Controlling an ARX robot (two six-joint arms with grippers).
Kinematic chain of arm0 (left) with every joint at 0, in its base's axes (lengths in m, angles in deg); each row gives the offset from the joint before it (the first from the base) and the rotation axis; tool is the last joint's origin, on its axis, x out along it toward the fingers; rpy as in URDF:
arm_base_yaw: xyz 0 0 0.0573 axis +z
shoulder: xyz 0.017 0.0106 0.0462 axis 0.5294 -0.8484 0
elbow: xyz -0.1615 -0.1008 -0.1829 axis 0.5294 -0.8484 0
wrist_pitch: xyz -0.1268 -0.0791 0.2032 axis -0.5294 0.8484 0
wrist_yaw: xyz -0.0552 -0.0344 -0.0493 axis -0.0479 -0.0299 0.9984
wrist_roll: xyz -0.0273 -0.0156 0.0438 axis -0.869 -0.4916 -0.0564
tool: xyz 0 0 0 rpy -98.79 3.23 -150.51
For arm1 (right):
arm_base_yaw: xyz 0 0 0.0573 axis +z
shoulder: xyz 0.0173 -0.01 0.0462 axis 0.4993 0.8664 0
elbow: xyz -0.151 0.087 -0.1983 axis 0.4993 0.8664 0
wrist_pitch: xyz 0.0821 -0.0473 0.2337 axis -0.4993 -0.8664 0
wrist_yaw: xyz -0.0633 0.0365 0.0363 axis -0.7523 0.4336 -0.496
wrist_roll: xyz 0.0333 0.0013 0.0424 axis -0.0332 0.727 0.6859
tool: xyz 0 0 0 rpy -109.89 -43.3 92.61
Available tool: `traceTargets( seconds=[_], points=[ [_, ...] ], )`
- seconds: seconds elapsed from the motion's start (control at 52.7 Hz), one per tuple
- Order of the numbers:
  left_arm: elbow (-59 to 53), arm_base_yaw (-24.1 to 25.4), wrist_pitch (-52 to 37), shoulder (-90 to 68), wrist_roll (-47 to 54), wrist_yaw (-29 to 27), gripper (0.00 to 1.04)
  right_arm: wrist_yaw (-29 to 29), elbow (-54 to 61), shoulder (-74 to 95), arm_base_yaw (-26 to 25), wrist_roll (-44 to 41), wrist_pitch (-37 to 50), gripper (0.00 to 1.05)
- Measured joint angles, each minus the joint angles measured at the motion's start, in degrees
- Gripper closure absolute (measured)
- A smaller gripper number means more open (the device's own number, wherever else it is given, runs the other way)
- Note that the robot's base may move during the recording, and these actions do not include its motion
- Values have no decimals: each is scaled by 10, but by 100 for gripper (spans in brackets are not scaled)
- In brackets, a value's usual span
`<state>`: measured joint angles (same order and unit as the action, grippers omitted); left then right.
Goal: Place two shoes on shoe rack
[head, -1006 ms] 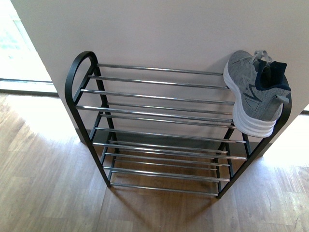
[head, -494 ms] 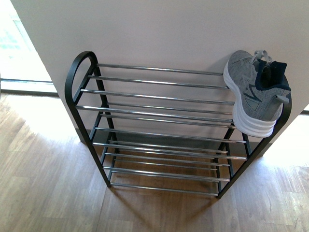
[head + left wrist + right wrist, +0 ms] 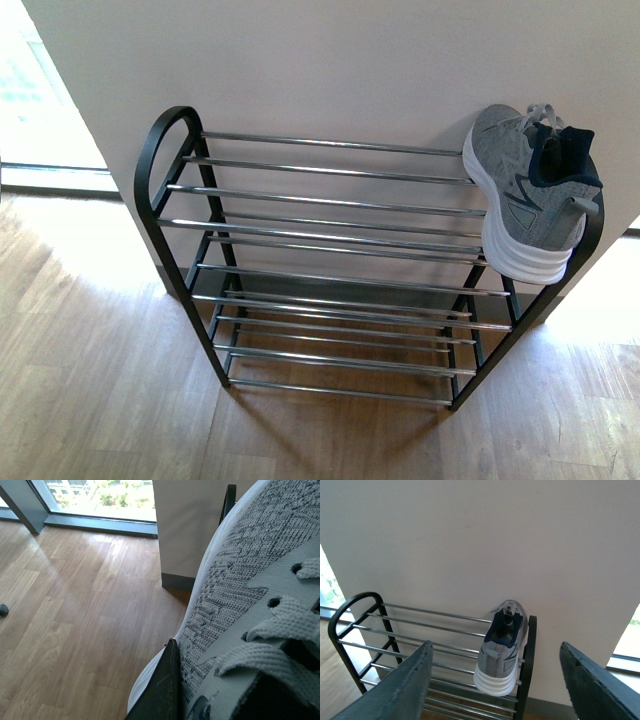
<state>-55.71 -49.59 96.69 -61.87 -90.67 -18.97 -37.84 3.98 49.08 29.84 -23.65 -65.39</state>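
Observation:
The shoe rack [image 3: 165,150] stands against a white wall, a black frame with tiers of chrome bars. One grey sneaker [image 3: 525,190] rests on the right end of its top tier, heel towards me. Neither arm shows in the front view. The other grey sneaker [image 3: 250,565] fills the left wrist view, and my left gripper [image 3: 220,690] is shut on it, one dark finger [image 3: 162,690] pressed against its knit side. My right gripper [image 3: 496,647] hangs open in front of the shoe rack [image 3: 350,605], its fingers wide apart, with the racked sneaker [image 3: 502,650] showing between them at a distance.
Wooden floor [image 3: 90,380] spreads in front of the rack. A white wall [image 3: 330,60] rises behind it. Low windows [image 3: 100,495] reach the floor to the left, and a small dark object [image 3: 3,609] lies on the floor there.

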Motion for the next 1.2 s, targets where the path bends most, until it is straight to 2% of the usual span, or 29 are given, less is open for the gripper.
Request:
traceTargets(
  seconds=[0.114, 0.285, 0.342, 0.418, 0.513, 0.627, 0.798, 0.931, 1.196],
  points=[
    [0, 0, 0, 0, 0, 0, 103, 0, 0, 0, 0, 0, 0, 8],
    [0, 29, -12, 10, -60, 108, 103, 0, 0, 0, 0, 1, 0, 9],
    [8, 67, -23, -14, -115, 185, 103, 0, 0, 0, 0, 1, 0, 9],
    [26, 111, -58, -69, -174, 245, 103, 0, 0, 0, 0, 1, 0, 9],
    [51, 116, -121, -149, -223, 256, 103, 0, 0, 0, 0, 1, 0, 9],
    [102, 75, -224, -299, -272, 256, 103, 0, 0, 0, 0, 1, 0, 9],
    [147, 37, -295, -447, -298, 256, 103, 0, 0, 0, 0, 1, 0, 9],
    [207, 1, -326, -588, -308, 260, 103, 0, 0, 0, 0, 2, 0, 9],
    [294, -20, -335, -721, -290, 285, 103, 0, 0, 0, 0, 2, 0, 9]
  ],
)
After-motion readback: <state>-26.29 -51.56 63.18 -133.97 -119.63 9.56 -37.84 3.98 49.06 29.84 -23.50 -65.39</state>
